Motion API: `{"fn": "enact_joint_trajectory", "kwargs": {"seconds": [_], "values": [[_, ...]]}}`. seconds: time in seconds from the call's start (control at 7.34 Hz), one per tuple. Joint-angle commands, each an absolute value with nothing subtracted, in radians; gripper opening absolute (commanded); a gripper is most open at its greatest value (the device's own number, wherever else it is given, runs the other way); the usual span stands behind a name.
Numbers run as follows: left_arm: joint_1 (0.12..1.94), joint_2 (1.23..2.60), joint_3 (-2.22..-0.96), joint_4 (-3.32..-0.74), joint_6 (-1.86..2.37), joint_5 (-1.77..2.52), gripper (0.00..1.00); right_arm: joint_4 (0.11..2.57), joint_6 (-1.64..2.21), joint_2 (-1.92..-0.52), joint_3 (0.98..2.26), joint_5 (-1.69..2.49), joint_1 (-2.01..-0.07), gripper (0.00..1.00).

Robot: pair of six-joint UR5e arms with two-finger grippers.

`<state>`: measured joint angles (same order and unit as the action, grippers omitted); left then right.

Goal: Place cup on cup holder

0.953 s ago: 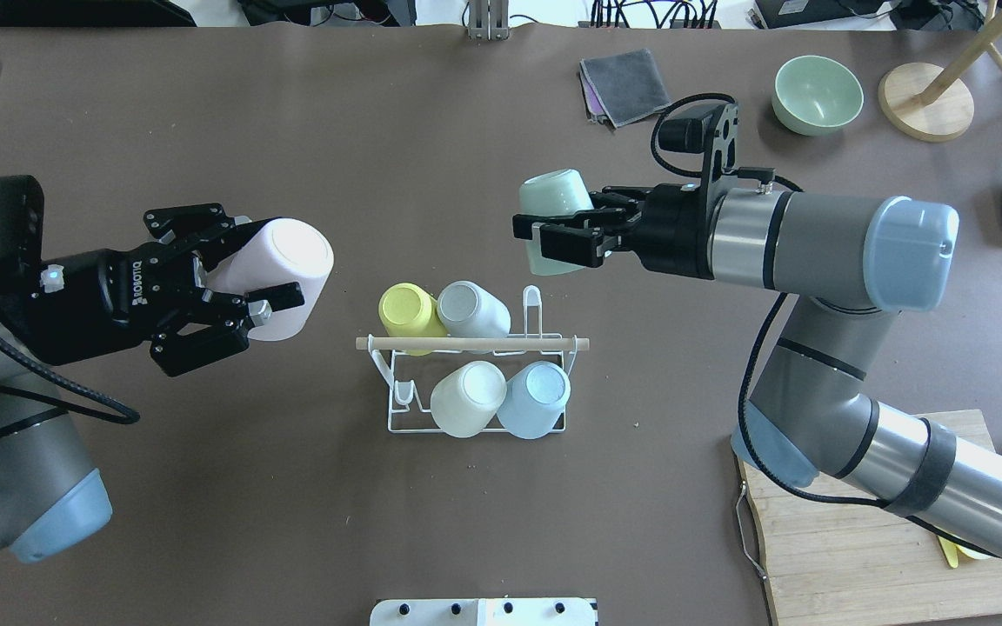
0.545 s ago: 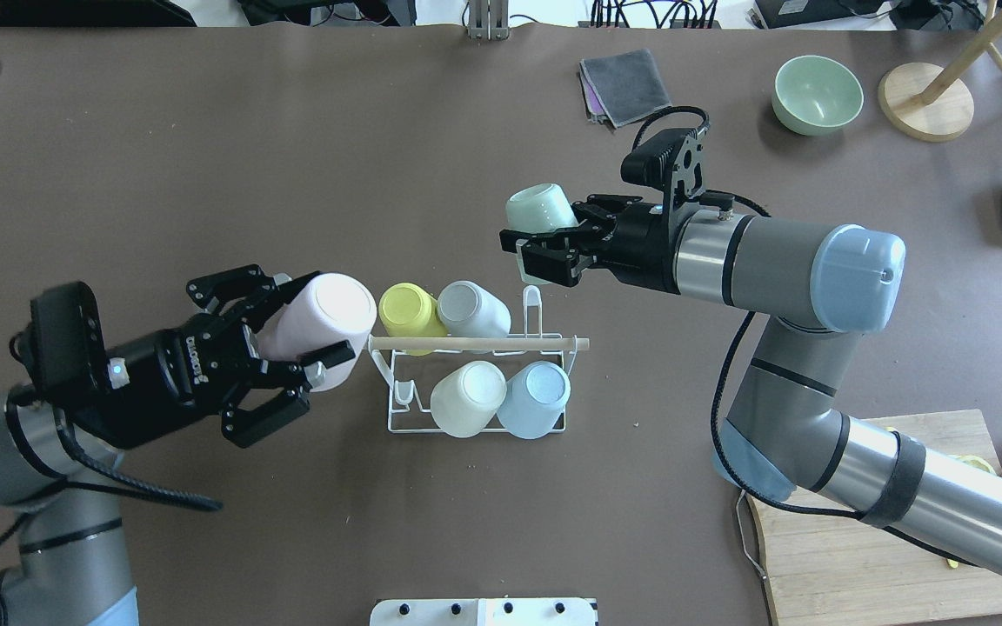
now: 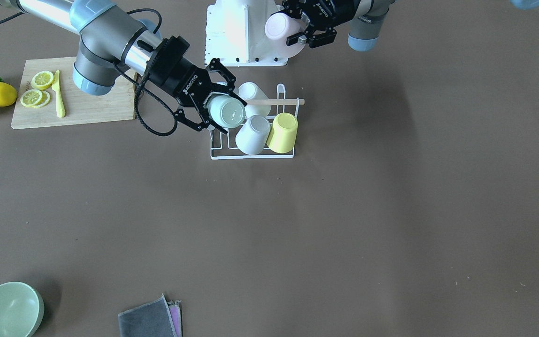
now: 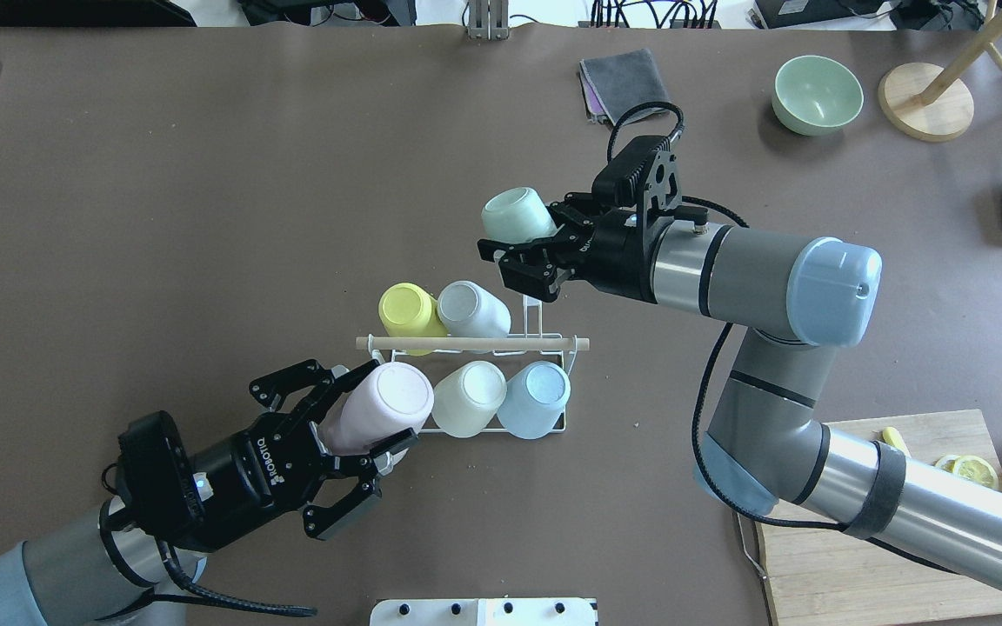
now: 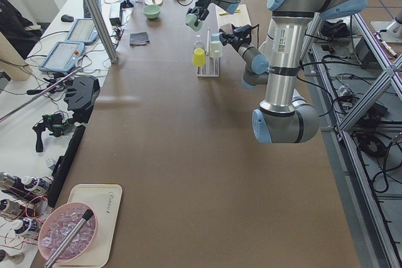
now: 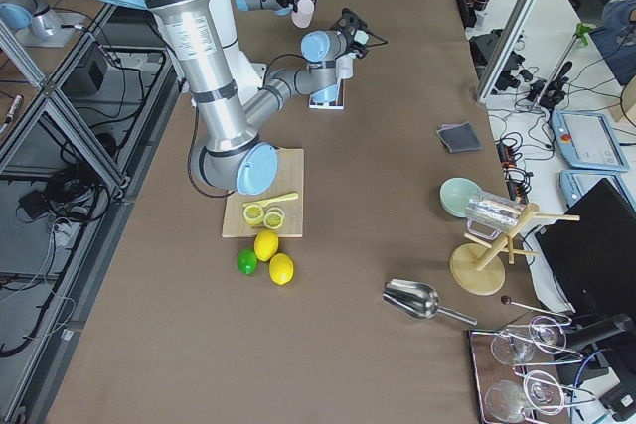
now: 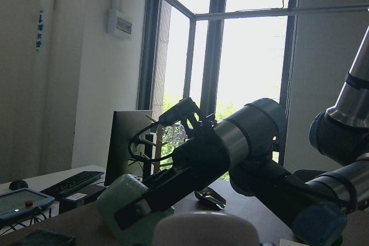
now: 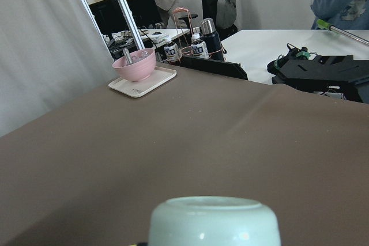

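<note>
1. Your left gripper (image 4: 375, 410) is clamped on the pink cup (image 4: 398, 396). The cup sticks out past the jaws, tipped, with its base up.
2. From overhead, that cup covers the near-left corner of the holder (image 4: 544, 343) and sits just beside the cream cup (image 4: 469, 398). The front view shows it held up in the air, clear of the holder and not seated.
3. Your right gripper (image 4: 525, 236) is clamped on the mint cup (image 4: 514, 213). Its base tilts up away from the robot and its mouth faces down and back.
4. The mint cup hangs just beyond the holder's far-right corner. It is above the bare prong (image 4: 532, 300) and apart from it.
5. The holder stands mid-table between your two grippers, with its rod across the top. Four cups are upturned on it:
   - The yellow cup (image 4: 405, 310) and grey cup (image 4: 469, 309) are in the far row.
   - The cream cup and blue cup (image 4: 536, 398) are in the near row.
6. The board (image 4: 858, 556), with lemon slices on it, lies near right. The bowl (image 4: 817, 94) and cloth (image 4: 627, 85) lie far right, well apart from the holder.
</note>
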<state>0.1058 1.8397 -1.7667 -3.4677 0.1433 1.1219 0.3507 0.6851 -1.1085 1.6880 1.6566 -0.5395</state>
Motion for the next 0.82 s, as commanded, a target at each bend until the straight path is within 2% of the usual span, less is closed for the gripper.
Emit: {"fn": "enact_joint_trajectory", "kwargs": {"seconds": [0.0,0.68], "values": [[0.107,1.878,-1.718,-3.479,0.14,1.104,0.0,0.348,0.596,-1.104,1.684,1.654,-0.503,0.0],[0.155,1.876,-1.681,-3.493,0.141,1.106,0.0,0.354,0.502,-1.104,1.646,1.657,-0.526,0.0]]}}
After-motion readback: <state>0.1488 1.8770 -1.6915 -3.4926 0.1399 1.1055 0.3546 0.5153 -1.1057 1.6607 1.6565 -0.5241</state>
